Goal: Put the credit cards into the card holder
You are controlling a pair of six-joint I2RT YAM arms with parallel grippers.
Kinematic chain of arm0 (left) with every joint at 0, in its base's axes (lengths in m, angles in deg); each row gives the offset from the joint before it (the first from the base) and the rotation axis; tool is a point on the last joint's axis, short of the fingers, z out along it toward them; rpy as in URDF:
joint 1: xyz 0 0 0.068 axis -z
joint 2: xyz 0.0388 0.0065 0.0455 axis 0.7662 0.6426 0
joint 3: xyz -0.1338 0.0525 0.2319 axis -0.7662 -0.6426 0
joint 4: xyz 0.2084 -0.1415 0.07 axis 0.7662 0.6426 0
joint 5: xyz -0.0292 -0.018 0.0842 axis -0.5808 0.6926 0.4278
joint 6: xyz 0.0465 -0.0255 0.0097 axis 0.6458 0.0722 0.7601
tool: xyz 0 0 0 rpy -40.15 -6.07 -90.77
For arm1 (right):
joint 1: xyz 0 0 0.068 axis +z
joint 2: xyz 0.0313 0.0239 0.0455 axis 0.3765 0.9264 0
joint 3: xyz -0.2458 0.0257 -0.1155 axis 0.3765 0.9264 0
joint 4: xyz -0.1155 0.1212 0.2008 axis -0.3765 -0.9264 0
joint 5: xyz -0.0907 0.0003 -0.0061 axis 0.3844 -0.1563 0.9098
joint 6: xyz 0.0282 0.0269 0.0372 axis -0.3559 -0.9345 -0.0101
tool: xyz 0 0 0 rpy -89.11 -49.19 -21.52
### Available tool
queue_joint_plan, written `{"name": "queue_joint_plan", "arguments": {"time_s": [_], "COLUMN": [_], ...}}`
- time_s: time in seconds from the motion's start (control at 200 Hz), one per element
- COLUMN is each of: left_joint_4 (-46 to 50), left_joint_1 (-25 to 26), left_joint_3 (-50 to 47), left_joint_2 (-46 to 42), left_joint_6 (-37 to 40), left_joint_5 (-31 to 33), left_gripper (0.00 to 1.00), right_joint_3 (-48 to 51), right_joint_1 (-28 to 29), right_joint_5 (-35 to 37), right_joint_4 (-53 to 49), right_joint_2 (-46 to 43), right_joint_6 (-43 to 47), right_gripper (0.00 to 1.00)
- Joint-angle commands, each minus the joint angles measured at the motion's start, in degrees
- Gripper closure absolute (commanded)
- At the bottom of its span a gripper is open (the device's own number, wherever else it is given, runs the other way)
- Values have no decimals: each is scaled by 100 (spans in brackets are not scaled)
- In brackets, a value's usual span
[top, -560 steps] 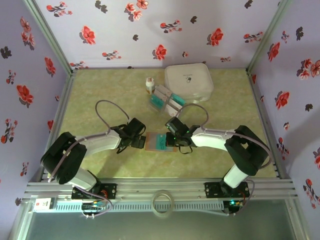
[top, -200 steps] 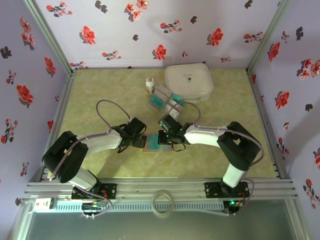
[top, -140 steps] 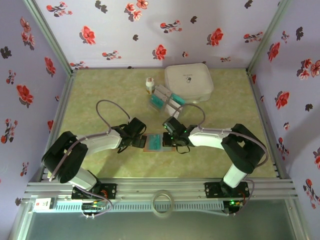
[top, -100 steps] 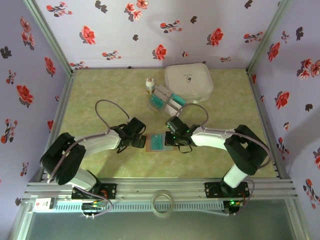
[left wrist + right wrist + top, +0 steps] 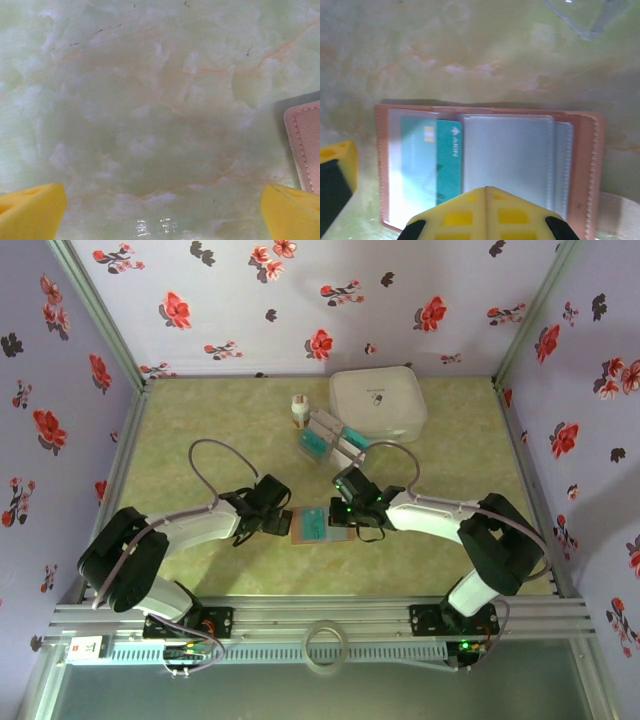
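The card holder (image 5: 585,165) lies open and flat on the pale green marbled table (image 5: 200,420), near the front, right between the two arms. There's one teal card (image 5: 440,160) tucked in a clear sleeve. Over one edge of the holder, the right gripper (image 5: 486,210) has its yellow pads pressed together, nothing between them. The left gripper (image 5: 160,212) is spread wide just beside the leather edge, gripping nothing. Farther back, the other credit cards (image 5: 330,440) sit heaped beside a small bottle (image 5: 298,410) and a white case (image 5: 378,403). Lilac walls (image 5: 240,300) with red flowers close it all in.
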Motion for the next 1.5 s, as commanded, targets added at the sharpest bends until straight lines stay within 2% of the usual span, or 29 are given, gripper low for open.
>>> {"name": "queue_joint_plan", "arguments": {"time_s": [0.0,0.33,1.02,1.495], "left_joint_4": [101,82,37,-24], "left_joint_1": [-9,-8,-4,0], "left_joint_3": [14,41,42,63], "left_joint_2": [116,244,294,364], "left_joint_6": [-118,-83,-64,-63], "left_joint_5": [64,42,5,-41], "left_gripper": [0,0,0,0], "right_joint_3": [-217,-198,123,-30], "right_joint_1": [140,287,298,303], "right_joint_5": [-139,-180,67,-187], "right_joint_4": [210,481,426,524], "right_joint_2": [203,504,367,591], "right_joint_6": [-76,-222,-248,-244], "right_gripper": [100,100,100,100]}}
